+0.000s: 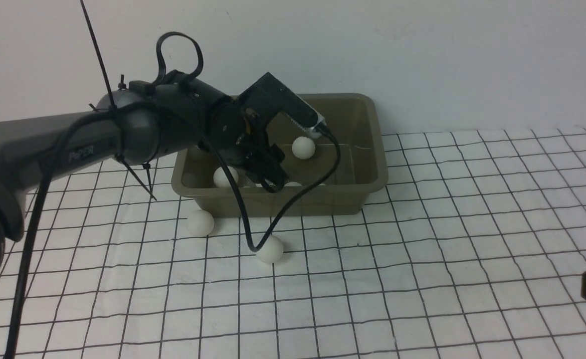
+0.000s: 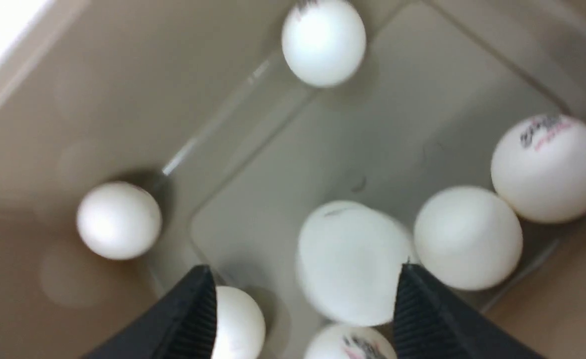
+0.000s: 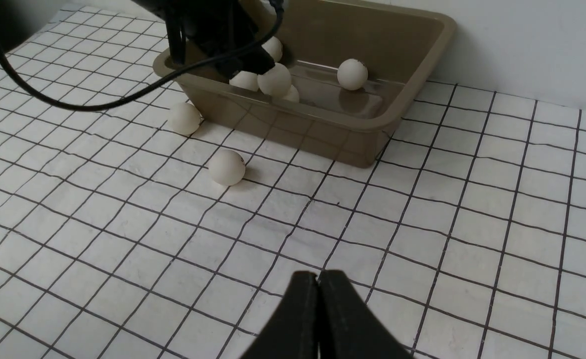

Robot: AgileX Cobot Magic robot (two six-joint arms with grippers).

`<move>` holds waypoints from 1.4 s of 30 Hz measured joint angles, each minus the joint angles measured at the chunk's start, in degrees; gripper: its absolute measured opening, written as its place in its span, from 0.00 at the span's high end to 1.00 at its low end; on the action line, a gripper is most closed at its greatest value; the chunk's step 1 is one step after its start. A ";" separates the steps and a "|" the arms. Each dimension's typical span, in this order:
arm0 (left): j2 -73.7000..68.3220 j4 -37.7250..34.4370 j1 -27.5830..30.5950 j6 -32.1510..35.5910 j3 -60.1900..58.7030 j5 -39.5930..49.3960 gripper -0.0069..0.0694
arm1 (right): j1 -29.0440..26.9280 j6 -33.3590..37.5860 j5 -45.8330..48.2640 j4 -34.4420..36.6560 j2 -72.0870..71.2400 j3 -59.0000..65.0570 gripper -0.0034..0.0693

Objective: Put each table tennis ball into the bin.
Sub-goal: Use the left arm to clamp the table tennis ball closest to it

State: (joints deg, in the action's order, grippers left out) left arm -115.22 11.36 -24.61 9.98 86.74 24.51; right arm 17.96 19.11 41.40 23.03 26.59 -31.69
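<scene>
Gridded tabletop (image 1: 422,274) | left hand (image 2: 305,284) spread over bin (image 1: 352,192) | right hand (image 3: 317,279) closed | two balls (image 1: 200,222) (image 1: 271,249) outside rim

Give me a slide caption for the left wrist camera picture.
Open fingers hover over the bin, one blurred table tennis ball between them, six more balls inside.

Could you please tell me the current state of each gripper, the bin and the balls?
Bin: upright, several balls inside.
Left gripper: open, over the bin.
Blurred ball: loose between its fingers, not gripped.
Right gripper: shut, empty, above the table.
Ball beside bin: on the table.
Nearer ball: on the table.
</scene>
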 joint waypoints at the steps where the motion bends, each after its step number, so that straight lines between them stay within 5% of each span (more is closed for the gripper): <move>1: 0.26 0.00 0.00 -0.12 0.75 1.04 0.35 | 0.00 0.00 0.00 0.00 0.00 0.00 0.97; 12: 6.08 -4.08 -0.05 -7.07 7.68 24.85 0.35 | 0.00 0.00 0.00 0.00 0.00 0.00 0.97; 19: 9.78 -15.29 -1.33 -5.38 7.85 38.14 0.35 | 0.00 0.15 0.00 0.00 0.00 0.00 0.97; 42: -0.29 -14.89 -5.36 -3.59 -0.19 22.77 0.35 | 0.00 0.15 0.17 1.08 0.00 0.00 0.97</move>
State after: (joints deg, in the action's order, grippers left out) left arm -115.50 -3.53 -29.97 6.38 86.55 47.28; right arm 17.96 19.26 41.58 24.11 26.59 -31.69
